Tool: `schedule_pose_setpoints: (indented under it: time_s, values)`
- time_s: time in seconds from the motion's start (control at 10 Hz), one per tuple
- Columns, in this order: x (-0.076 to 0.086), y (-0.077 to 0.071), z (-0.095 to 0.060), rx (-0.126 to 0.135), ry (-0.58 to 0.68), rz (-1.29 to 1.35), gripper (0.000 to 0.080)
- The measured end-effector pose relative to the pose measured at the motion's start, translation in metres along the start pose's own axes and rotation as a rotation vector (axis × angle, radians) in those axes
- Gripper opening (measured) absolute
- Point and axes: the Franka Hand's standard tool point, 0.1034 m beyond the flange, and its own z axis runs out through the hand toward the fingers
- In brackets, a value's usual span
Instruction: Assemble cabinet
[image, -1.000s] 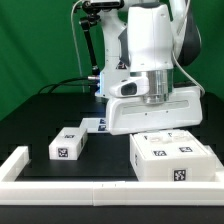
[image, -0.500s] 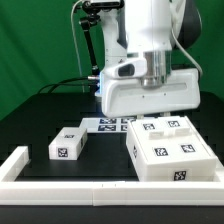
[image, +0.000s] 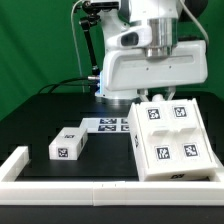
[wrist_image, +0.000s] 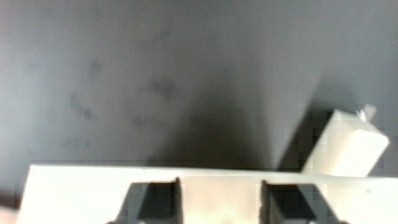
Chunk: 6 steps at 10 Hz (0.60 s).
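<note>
The cabinet (image: 170, 140) is a white boxy shell with black-and-white tags. It stands tipped up at the exterior view's right, its tagged face towards the camera. My gripper (image: 160, 100) holds it at its top edge, the fingertips hidden there behind the hand and shell. In the wrist view the two dark fingers (wrist_image: 157, 203) stand on either side of a white knob on the cabinet (wrist_image: 221, 192), and my gripper (wrist_image: 221, 204) is shut on it. A smaller white tagged block (image: 68, 145) lies on the black table at the exterior view's left, apart from the gripper.
The marker board (image: 110, 125) lies flat on the table behind the cabinet. A long white rail (image: 60, 186) edges the table's front and left. In the wrist view another white piece (wrist_image: 350, 155) shows beside the held cabinet over dark table.
The arm has risen, and the cabinet has come up with it and tipped. Its tagged top now faces the camera more. The small block has not moved.
</note>
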Motion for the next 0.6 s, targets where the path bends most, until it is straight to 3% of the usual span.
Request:
schedule_pose_setpoints:
  time_s: [0.4, 0.6]
  values:
    - [-0.002, 0.000, 0.002, 0.002, -0.009, 0.000, 0.0204]
    - [0.014, 0.002, -0.015, 0.000, -0.005, -0.001, 0.0204]
